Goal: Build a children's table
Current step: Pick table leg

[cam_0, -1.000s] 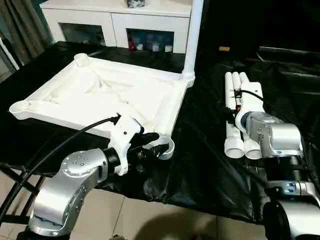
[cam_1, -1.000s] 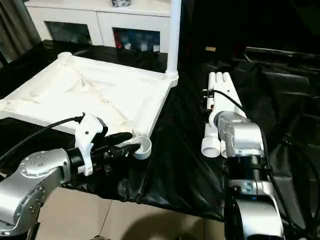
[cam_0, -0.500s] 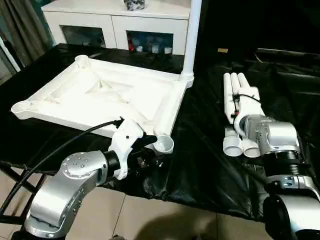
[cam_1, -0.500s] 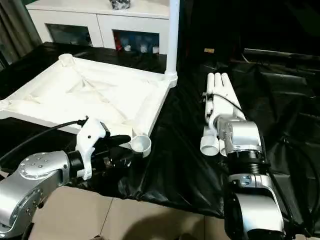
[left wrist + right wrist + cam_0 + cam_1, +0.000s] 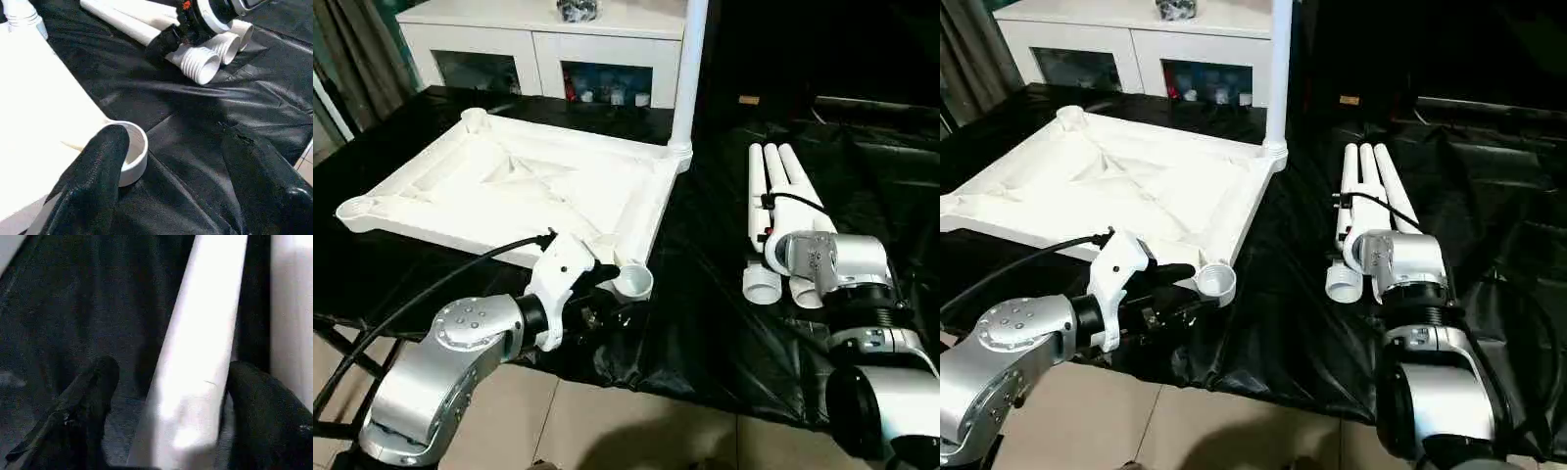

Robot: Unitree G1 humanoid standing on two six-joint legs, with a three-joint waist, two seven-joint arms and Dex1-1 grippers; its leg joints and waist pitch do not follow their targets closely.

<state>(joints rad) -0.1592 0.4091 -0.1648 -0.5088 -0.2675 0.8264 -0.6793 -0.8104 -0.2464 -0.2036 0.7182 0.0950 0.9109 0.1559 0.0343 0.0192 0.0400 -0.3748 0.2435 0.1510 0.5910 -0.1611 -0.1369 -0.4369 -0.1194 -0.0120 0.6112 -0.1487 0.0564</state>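
The white table top (image 5: 509, 186) lies ribbed side up on the black cloth. One white leg (image 5: 688, 69) stands upright in its far right socket. My left gripper (image 5: 612, 294) is open at the near right corner socket (image 5: 634, 280). In the left wrist view the socket ring (image 5: 134, 152) sits against one finger (image 5: 98, 171), and the other finger is well apart from it. Three loose legs (image 5: 781, 186) lie side by side on the right. My right gripper (image 5: 768, 233) is over them, open, its fingers (image 5: 83, 406) astride one leg (image 5: 205, 333).
A white cabinet with glass doors (image 5: 558, 49) stands behind the black-draped table (image 5: 705, 323). The cloth hangs over the near edge above the tiled floor (image 5: 636, 431). A black cable (image 5: 431, 284) runs along my left forearm.
My right wrist has come down over the loose legs and turned. The left gripper stays at the near corner socket, its lower finger no longer across the ring.
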